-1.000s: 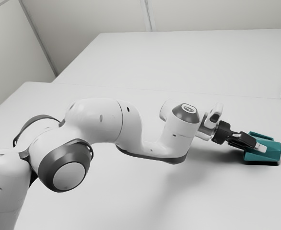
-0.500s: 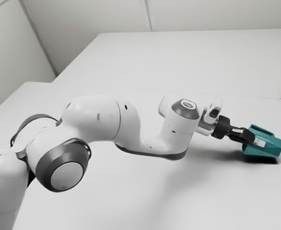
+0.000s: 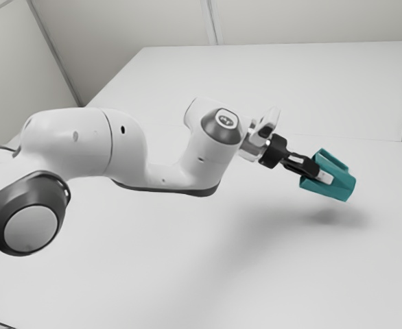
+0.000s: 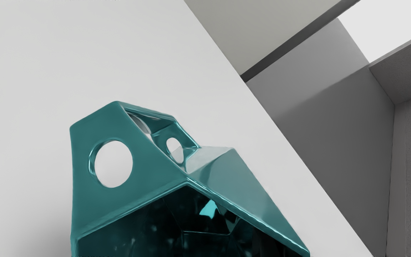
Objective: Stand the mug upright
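The glossy, faceted teal mug (image 3: 341,186) hangs tilted, mouth toward the black two-finger pincer (image 3: 324,177) gripping it, above the smooth white table (image 3: 283,274) spreading beneath the pincer, plain pale-grey walls (image 3: 132,24) standing well apart from it.

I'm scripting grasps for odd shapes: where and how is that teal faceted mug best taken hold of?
Probably by the side wall of the teal mug, near the rim, coming from the mouth side, one finger inside, one outside. It hangs tilted, mouth toward my gripper, and the handle juts out away from that wall.
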